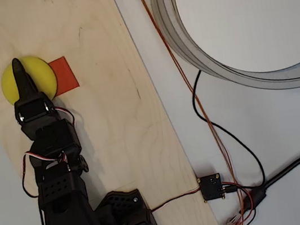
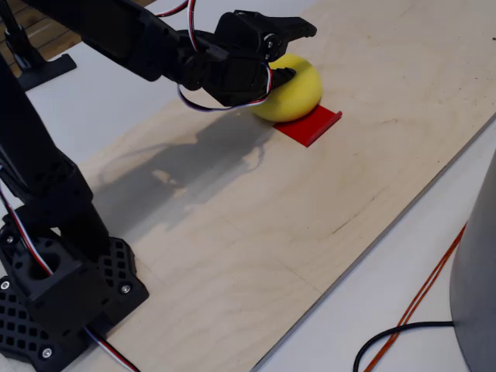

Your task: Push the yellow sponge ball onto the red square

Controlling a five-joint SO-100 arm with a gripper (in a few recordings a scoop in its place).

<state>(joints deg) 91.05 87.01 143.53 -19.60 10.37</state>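
One black gripper [image 1: 17, 68] is reaching over the yellow sponge ball [image 1: 41, 75] in the overhead view, its pointed fingers lying across the ball's left part; in the fixed view the gripper [image 2: 287, 54] is sitting against the near-left side of the ball [image 2: 302, 93], with one finger above the ball and one at its flank. The jaws are part open, and nothing is seen clamped between them. The ball is resting on the plywood board [image 1: 110, 113], partly overlapping the red square [image 1: 65, 75]: in the overhead view the square's left part is lying under the ball and its right part is showing bare, while in the fixed view the square [image 2: 314, 125] is sticking out in front of the ball. The board is lying tilted across a white table [image 1: 252, 107]. A large grey ring-shaped object [image 1: 185, 44] is standing on the table right of the board; what it holds cannot be told. Black and orange cables [image 1: 208, 120] are running down the table to a small circuit board [image 1: 210, 187] at the board's edge. The arm [image 1: 55, 162] is stretching from its base [image 2: 54, 294] at the board's lower end, casting a shadow on the wood.
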